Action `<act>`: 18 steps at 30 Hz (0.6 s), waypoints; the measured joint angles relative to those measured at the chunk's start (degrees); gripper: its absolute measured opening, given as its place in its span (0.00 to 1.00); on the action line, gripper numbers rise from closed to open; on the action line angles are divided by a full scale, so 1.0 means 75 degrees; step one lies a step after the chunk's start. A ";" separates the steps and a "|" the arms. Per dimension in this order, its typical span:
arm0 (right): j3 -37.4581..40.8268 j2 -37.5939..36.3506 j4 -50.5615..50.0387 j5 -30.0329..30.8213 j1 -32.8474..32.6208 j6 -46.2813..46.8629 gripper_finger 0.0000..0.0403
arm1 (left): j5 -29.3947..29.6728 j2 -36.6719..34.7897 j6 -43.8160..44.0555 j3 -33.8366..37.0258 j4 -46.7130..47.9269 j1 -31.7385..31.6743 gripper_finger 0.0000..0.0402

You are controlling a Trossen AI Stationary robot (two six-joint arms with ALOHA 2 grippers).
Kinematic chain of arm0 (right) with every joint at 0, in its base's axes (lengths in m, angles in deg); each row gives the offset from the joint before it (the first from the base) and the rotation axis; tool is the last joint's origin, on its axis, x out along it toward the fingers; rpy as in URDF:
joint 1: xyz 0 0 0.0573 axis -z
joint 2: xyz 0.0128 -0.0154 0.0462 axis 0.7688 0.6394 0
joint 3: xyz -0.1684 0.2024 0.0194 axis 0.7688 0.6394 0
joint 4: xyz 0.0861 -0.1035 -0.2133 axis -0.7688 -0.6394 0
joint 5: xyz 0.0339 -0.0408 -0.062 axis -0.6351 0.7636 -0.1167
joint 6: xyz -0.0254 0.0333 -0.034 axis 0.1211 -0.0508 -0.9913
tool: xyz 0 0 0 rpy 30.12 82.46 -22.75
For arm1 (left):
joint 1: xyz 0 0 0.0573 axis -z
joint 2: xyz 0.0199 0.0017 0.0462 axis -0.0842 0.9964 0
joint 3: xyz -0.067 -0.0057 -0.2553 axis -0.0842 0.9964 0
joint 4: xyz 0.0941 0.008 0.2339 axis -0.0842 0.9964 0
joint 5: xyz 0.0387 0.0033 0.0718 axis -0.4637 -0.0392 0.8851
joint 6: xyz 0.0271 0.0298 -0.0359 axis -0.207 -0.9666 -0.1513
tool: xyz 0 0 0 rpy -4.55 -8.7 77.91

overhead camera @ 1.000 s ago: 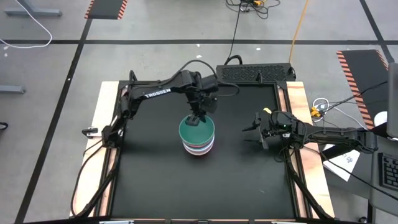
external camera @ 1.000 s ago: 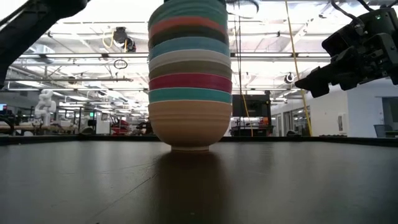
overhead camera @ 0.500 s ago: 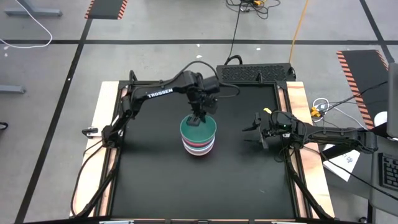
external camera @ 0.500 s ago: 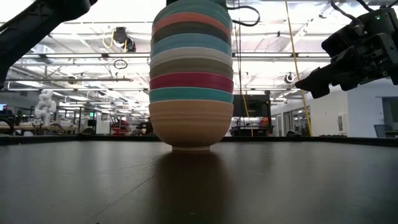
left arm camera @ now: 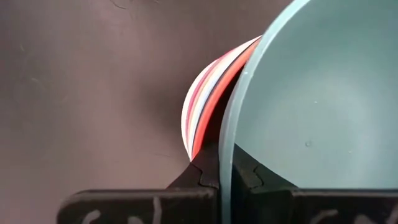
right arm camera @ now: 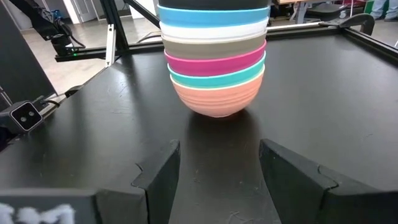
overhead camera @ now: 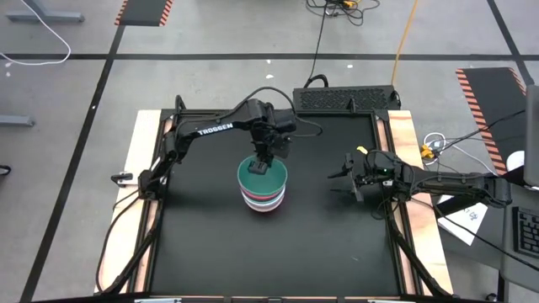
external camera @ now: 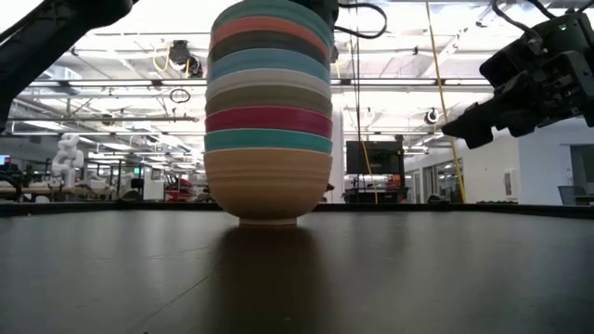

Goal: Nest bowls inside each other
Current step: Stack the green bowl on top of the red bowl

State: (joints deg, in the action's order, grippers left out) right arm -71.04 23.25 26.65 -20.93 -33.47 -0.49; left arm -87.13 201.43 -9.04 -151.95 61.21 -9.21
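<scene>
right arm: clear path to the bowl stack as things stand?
Probably yes. The right gripper waits open beside the stack of bowls with bare table between them. But the left gripper is shut on the top green bowl, so that part is blocked.

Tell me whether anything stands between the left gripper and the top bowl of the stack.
Nothing does. The left gripper is shut on the rim of the green bowl, the top one of the stack. The right gripper waits open, well apart.

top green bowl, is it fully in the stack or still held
Still held: the left gripper pinches the top green bowl's rim, one finger inside, while it sits on the stack.
</scene>
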 joint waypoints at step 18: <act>0.0004 0.0000 -0.0087 0.0003 0.0000 0.0003 0.52 | 0.0590 -0.0017 -0.0034 0.0006 -0.0726 0.0570 0.01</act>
State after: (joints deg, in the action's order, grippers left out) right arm -71.01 23.25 26.00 -20.91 -33.47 -0.47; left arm -82.70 201.30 -9.29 -151.91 55.76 -4.93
